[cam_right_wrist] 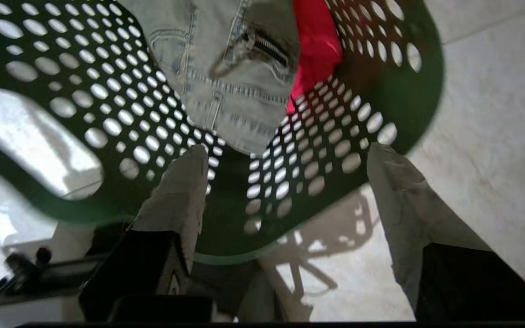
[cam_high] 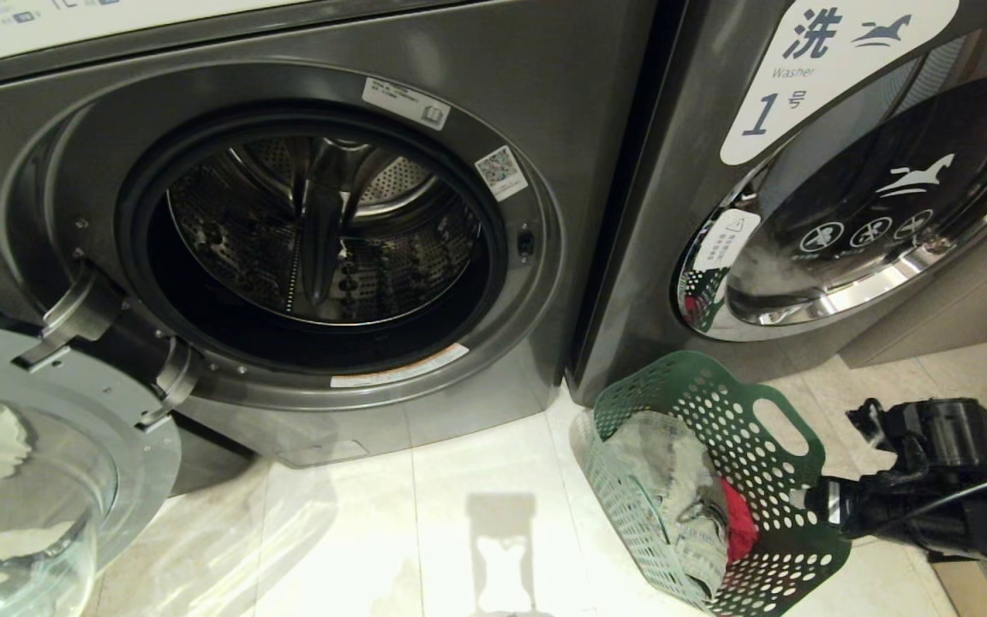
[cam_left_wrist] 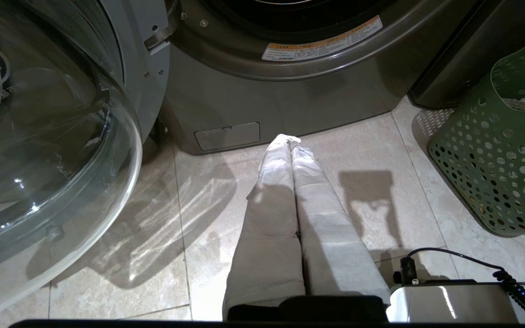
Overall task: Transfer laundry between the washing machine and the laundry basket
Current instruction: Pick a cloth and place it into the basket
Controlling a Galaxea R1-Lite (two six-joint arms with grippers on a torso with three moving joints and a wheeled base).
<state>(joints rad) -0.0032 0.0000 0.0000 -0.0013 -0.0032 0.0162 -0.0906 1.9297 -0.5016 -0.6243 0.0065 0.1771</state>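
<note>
The washing machine [cam_high: 545,128] stands with its round door [cam_high: 22,480] swung open to the left, and its steel drum [cam_high: 322,231] looks empty. The dark green laundry basket [cam_high: 768,566] sits on the floor at the lower right. It holds pale denim jeans [cam_right_wrist: 226,77] and a red garment [cam_right_wrist: 317,45]. My right arm [cam_high: 930,510] comes in from the right at the basket's near wall. The right gripper [cam_right_wrist: 285,152] is open, its cloth-wrapped fingers [cam_right_wrist: 180,191] apart above the basket's rim with nothing between them. My left gripper [cam_left_wrist: 288,139] is shut and empty, well above the tiles before the machine.
A like machine marked 1 [cam_high: 802,77] stands to the right with its door closed, close behind the basket. The open glass door [cam_left_wrist: 39,136] juts out over the floor on the left. Pale floor tiles [cam_high: 425,531] lie between door and basket.
</note>
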